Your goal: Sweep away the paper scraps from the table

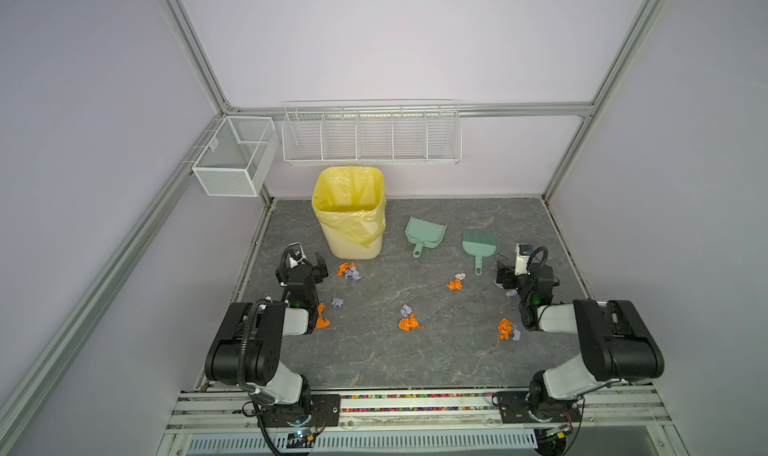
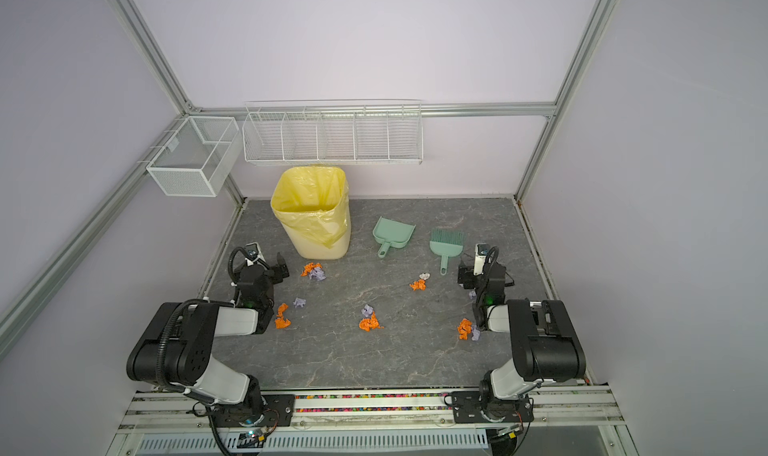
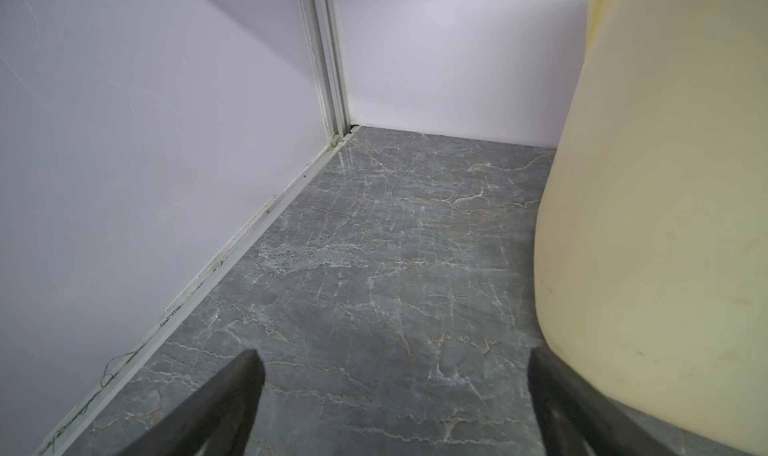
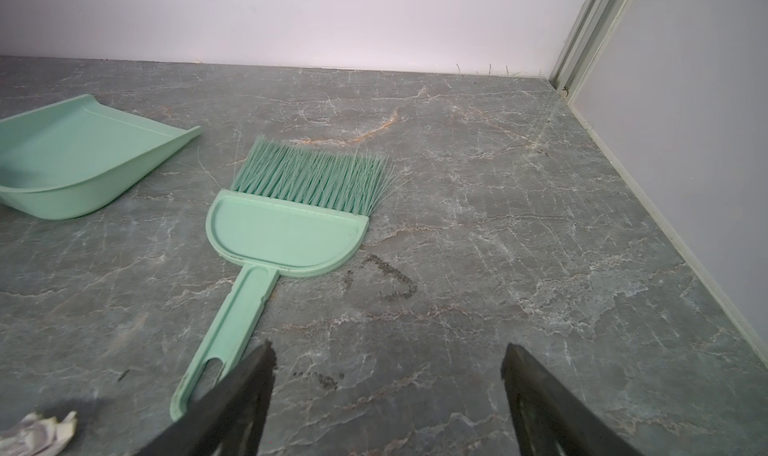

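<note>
Orange and lavender-grey paper scraps lie scattered on the dark veined table (image 1: 374,358): a pair near the bin (image 1: 348,270), a pair mid-table (image 1: 409,321), others beside my arms (image 1: 507,329) (image 1: 322,316). My left gripper (image 1: 318,267) (image 3: 392,356) stands open over bare table next to the bin, with nothing between its fingers. My right gripper (image 1: 505,273) (image 4: 388,348) is open too, just right of the green brush's handle (image 4: 224,341). One pale scrap (image 4: 39,431) shows at the edge of the right wrist view.
A cream bin with a yellow liner (image 1: 351,213) stands at the back left. A green dustpan (image 1: 426,233) and the green brush (image 1: 480,244) lie at the back middle. White wire baskets (image 1: 370,136) hang on the walls. Aluminium rails edge the table.
</note>
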Robot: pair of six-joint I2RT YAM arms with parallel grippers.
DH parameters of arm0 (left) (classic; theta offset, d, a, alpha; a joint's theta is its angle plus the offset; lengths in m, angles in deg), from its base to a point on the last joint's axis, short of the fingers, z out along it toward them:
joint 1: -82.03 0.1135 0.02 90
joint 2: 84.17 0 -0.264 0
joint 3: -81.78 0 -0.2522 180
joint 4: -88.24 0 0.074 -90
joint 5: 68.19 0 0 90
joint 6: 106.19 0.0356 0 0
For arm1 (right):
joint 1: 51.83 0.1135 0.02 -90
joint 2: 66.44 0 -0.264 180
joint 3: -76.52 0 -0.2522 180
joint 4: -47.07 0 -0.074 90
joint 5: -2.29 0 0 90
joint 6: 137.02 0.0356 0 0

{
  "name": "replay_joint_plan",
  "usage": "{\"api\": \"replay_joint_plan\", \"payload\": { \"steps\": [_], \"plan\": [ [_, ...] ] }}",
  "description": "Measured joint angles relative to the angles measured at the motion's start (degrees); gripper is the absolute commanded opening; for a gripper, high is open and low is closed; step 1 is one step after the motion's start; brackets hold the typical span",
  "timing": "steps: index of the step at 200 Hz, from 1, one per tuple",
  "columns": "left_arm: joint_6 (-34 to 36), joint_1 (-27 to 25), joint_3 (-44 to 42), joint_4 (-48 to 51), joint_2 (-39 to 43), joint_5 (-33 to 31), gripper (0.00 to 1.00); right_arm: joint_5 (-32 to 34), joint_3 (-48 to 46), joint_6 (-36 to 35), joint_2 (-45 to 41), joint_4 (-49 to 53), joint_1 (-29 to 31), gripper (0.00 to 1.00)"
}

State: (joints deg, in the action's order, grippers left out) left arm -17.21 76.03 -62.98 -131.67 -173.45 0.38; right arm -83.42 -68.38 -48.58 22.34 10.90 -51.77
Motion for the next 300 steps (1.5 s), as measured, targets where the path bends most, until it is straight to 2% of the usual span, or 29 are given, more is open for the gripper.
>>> {"api": "replay_joint_plan", "payload": {
  "steps": [29, 66, 89, 102, 123, 151, 175, 190, 234, 300],
  "plan": [
    [-0.1, 0.0, -0.4, 0.9, 2.1, -1.0, 0.99, 4.2, 0.1, -0.2, -2.2, 1.6, 2.0, 0.88],
    [-1.7, 0.0, -0.4, 8.5, 12.9, -3.3, 0.99, 8.7, 6.6, -0.3, -6.7, 11.9, 3.3, 0.88],
    [-2.6, 0.0, 0.2, 13.0, 16.6, -4.2, 0.99, 12.5, 9.3, 0.0, -8.5, 16.6, 4.4, 0.88],
    [-3.6, -0.2, 0.9, 16.9, 18.6, -5.4, 0.99, 14.1, 12.4, 1.7, -9.0, 23.3, 5.1, 0.88],
    [-5.3, -2.1, 3.8, 26.5, 24.9, -9.0, 0.99, 14.4, 21.3, 4.4, -8.1, 35.8, 6.9, 0.88],
    [-8.4, -5.7, 7.6, 34.6, 35.6, -13.2, 0.99, 13.6, 30.9, 7.7, -6.8, 47.3, 9.9, 0.88],
    [-11.1, -5.8, 11.3, 41.2, 42.2, -14.1, 0.99, 11.0, 36.5, 10.4, -5.2, 55.7, 10.3, 0.88],
    [-12.3, -6.3, 14.2, 45.2, 44.7, -12.3, 0.99, 8.5, 39.1, 11.8, -3.6, 60.1, 10.3, 0.88],
    [-14.0, -8.5, 23.7, 55.4, 44.1, -3.0, 0.99, 3.3, 42.6, 14.3, 0.8, 68.7, 10.9, 0.88],
    [-10.3, -24.1, 38.4, 64.3, 32.3, 1.1, 0.99, 1.9, 43.6, 16.1, 4.1, 75.0, 11.1, 0.88]
  ]
}}
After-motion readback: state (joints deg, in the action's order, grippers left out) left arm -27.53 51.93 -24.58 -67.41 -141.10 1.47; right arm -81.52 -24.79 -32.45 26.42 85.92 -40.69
